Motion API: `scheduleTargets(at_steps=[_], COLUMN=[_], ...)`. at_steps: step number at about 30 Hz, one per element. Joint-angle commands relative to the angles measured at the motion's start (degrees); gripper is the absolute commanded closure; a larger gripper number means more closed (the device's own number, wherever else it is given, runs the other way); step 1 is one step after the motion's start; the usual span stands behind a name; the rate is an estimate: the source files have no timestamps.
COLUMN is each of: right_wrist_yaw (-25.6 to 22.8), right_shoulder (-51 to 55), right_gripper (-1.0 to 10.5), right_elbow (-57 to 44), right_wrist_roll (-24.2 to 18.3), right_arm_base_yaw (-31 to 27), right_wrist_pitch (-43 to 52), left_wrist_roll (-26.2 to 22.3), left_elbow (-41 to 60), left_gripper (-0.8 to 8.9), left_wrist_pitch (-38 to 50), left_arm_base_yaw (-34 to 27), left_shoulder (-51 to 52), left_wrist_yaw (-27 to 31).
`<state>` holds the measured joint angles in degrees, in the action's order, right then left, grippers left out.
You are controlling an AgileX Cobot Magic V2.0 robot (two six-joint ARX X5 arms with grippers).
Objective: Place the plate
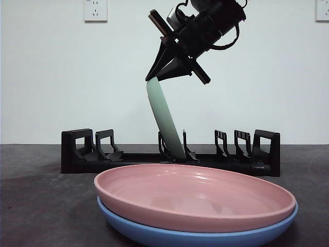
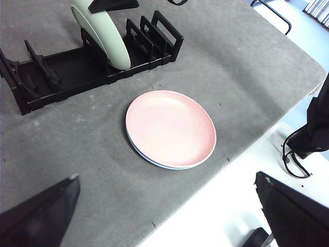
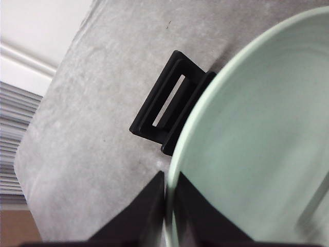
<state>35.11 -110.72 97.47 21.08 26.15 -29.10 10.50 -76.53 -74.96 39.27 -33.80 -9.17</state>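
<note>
Front view, right tool (image 1: 154, 77) gripping green plate (image 1: 165, 121) rim, plate tilted in black rack (image 1: 169, 154), left tool (image 2: 164, 206) open

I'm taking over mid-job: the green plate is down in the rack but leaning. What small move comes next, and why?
Probably keep the right hand closed and lift the green plate up out of the rack. Its lower edge still sits in a middle slot of the black rack, but it leans and the hand is clamped on its top rim. The left hand waits open, away from the rack.

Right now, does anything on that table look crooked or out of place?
Only the green plate: it leans in the black rack, its rim pinched by the right gripper, not upright. The pink plate sits neatly on the blue plate.
</note>
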Motion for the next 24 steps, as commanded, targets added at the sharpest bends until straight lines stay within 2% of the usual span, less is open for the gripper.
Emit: scheduleTargets(at_steps=[1,6,15,19,24], right_wrist_yaw=[-0.2,0.92,1.79,2.36,1.03], right_shoulder=[-0.98,1.18,11.54,17.73,24.94], right_gripper=[9.4,9.4,9.4,9.4,9.4], right_elbow=[1.38,2.05,2.08,2.08,2.05], right_wrist_roll=[2.54,3.87,3.32,0.35,-6.01], right_arm_base_yaw=[0.02,0.04,0.33,0.52,1.09], right_wrist_pitch=[0.42,0.37,-2.19,-6.95,-16.87], left_wrist_roll=[-0.92,-1.75,-4.24,-4.48,-4.5], left_elbow=[-0.87,-0.87,-0.87,-0.87,-0.85], left_gripper=[2.51,2.51,2.51,2.51,2.51], left_wrist_pitch=[-0.5,-1.84,-1.75,-1.75,-1.57], left_arm_base_yaw=[0.44,0.46,0.46,0.46,0.46], left_shoulder=[-0.17,-0.17,-0.17,-0.17,-0.2], left_wrist_yaw=[-0.02,-0.02,-0.02,-0.02,-0.02])
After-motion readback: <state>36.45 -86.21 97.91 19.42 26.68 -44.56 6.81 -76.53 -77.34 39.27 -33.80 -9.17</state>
